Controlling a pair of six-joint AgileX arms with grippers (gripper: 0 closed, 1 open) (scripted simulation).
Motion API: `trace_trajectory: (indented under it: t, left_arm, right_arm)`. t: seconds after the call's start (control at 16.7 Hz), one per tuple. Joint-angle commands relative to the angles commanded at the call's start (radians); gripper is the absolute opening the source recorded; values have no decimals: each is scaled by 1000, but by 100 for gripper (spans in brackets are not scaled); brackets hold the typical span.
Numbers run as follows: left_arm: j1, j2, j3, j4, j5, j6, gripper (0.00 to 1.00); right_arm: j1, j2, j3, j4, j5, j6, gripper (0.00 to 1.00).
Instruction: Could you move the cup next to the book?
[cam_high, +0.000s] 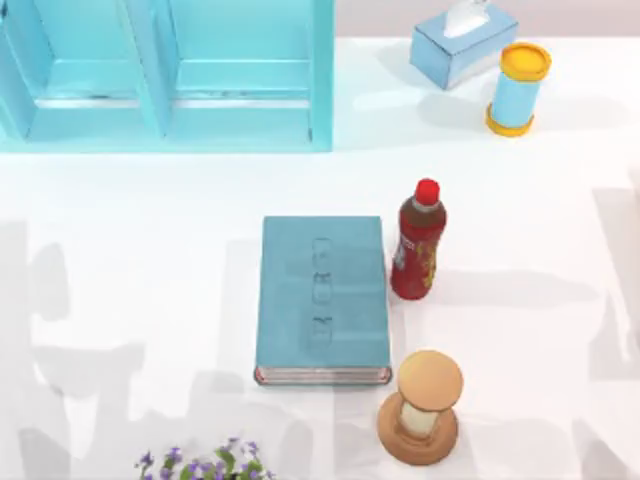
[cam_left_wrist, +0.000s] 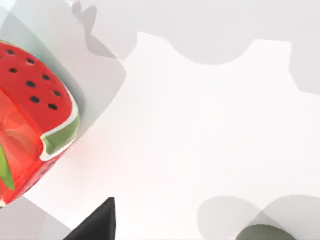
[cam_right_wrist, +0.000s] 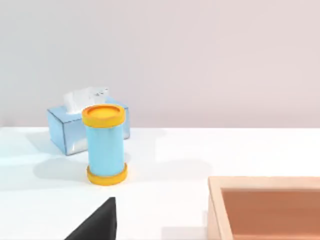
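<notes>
The book (cam_high: 322, 298) lies flat near the middle of the white table (cam_high: 130, 260), its teal cover up and its pale page edges toward the near side; faint embossed marks run down the cover, but none can be read as letters. Just beside the book's right edge stands a dark red bottle (cam_high: 418, 241) with a red cap and a red-and-yellow label whose writing cannot be made out. Near the book's front right corner stands a wooden hourglass (cam_high: 423, 406). A light-blue shelf unit (cam_high: 165, 75) sits along the far left of the table. At the far right, a light-blue tissue box (cam_high: 462, 44) sits just behind a light-blue cylinder (cam_high: 517, 88) with yellow ends. Small purple flowers (cam_high: 205, 462) show at the near edge. In the left wrist view, a grey-olive rounded rim at the frame's edge seems to be the cup (cam_left_wrist: 264, 233), resting on the table well apart from a watermelon-patterned red object (cam_left_wrist: 32, 120). The right wrist view takes in a wooden tray (cam_right_wrist: 265, 207). A dark finger tip juts into each wrist view, so whether either gripper is wide or narrow cannot be told.
</notes>
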Motion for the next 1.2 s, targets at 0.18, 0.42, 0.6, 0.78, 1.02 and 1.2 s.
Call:
trace_trajectory:
  t: [0.18, 0.42, 0.6, 0.78, 1.02, 1.2]
  left_arm:
    - [116, 173, 134, -155, 7, 286, 100]
    - [281, 310, 276, -314, 15, 579, 100]
    - [387, 368, 352, -389, 20, 747, 100]
    - [455, 387, 395, -426, 25, 838, 100]
    - [469, 386, 403, -432, 25, 853, 100]
    - [465, 385, 398, -427, 25, 852, 100]
  right_arm:
    - [0, 0, 0, 0, 0, 0, 100]
    - [0, 0, 0, 0, 0, 0, 100]
    - [0, 0, 0, 0, 0, 0, 100]
    - [0, 0, 0, 0, 0, 0, 100]
    - [0, 0, 0, 0, 0, 0, 100]
    - [0, 0, 0, 0, 0, 0, 100]
